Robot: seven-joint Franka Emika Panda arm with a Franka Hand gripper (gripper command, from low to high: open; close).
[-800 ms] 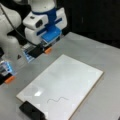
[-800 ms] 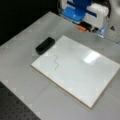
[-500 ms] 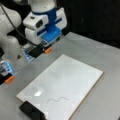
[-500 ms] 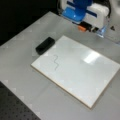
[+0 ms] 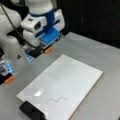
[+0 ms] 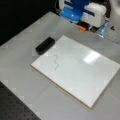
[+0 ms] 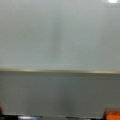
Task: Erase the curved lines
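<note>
From my station I saw the gripper [image 5: 41, 51] hanging above the grey table [image 5: 105, 60], off the board's far edge toward a front view's top left, well apart from the mark; I could not tell how far its fingers stood open, nor whether they had hold of anything. The whiteboard [image 5: 75, 77] lay flat, and the curve lines [image 5: 58, 99] were a single thin wavy stroke near the board's edge at a front view's bottom, untouched as far as I could see. In a front view the same curve lines [image 6: 56, 62] sat close to the board's left corner, just beside a black eraser [image 6: 45, 45] that rested on the table against the board's edge. The wrist view showed the whiteboard [image 7: 60, 35] and its pale rim, the grey table and an orange fingertip, with no stroke in sight. I judged the stroke itself could not be grasped, being dry ink on a hard, slick surface that should wipe off lightly; the eraser looked small, light and stiff, best taken across its narrow sides.
</note>
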